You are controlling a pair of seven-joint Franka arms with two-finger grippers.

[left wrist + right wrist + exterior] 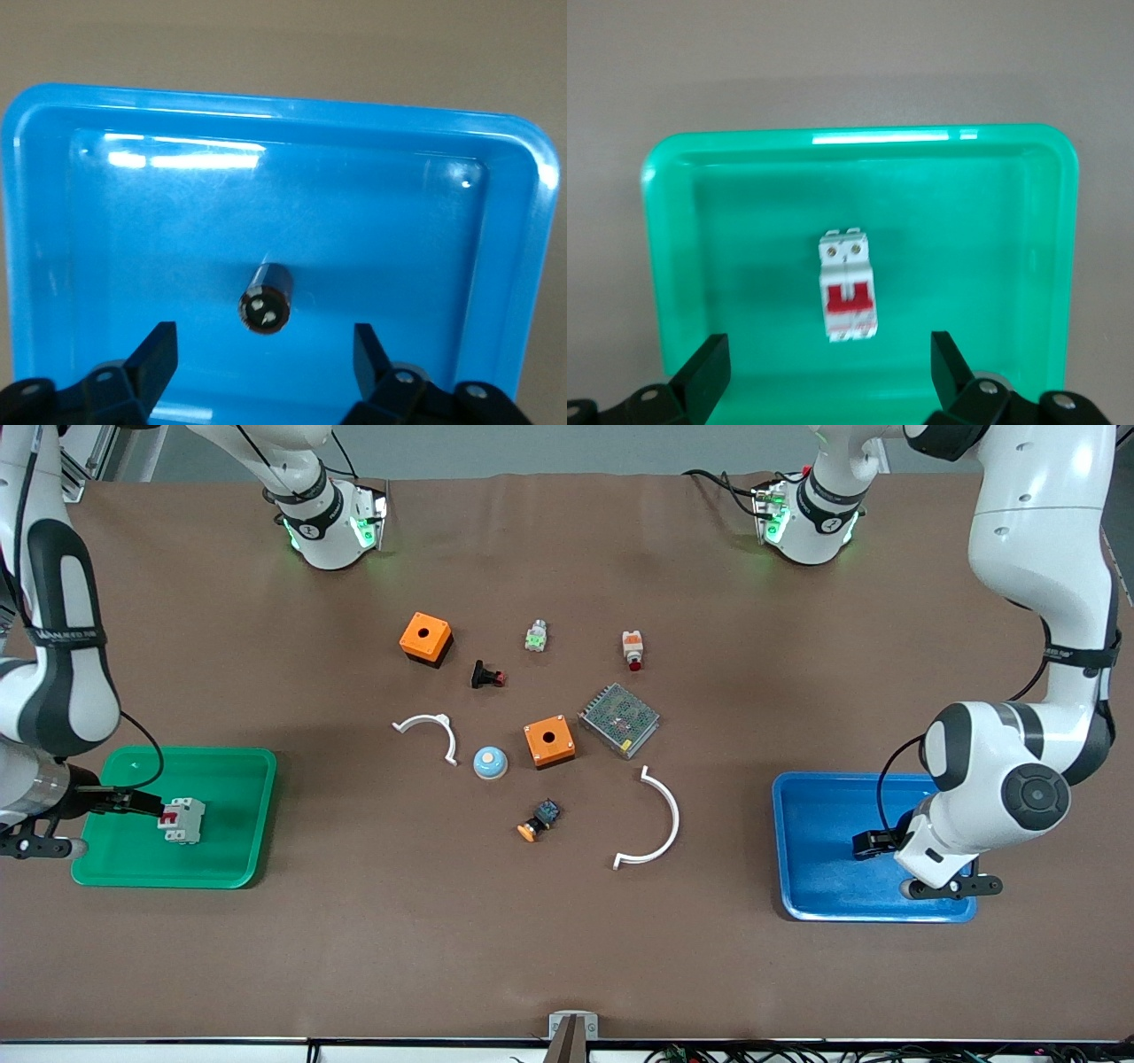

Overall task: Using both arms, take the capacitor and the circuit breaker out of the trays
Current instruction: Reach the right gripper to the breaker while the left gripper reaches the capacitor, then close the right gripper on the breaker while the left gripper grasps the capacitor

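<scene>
**Grasp Hazards Before Lift-Out**

**Front view.** Read the table as a clock face from this camera. The green tray [239, 868] sits at 8 o'clock, at the right arm's end. The blue tray [815, 850] sits at 4 o'clock, at the left arm's end. The circuit breaker [182, 820] rests near the middle of the green tray. The right gripper [151, 806] is well above the breaker. The left gripper [873, 841] is well above the blue tray. The capacitor [266, 301] does not show here because the left arm covers it.

**Left wrist view.** The capacitor rests near the middle of the blue tray floor, its marked round end toward the camera. The fingers [158, 354] stand apart on either side and touch nothing.
- Risk: the capacitor is small and round, so an off-centre closure is likely to roll or squirt it away.
- Risk: a low approach may scrape the tray floor and shift the tray.

**Right wrist view.** The breaker lies flat, red levers up. The fingers [709, 363] are spread wide and hold nothing.
- Risk: a shallow grip on the smooth sides may let the block twist or drop.
- Risk: uneven contact may push the breaker toward the tray wall.
</scene>
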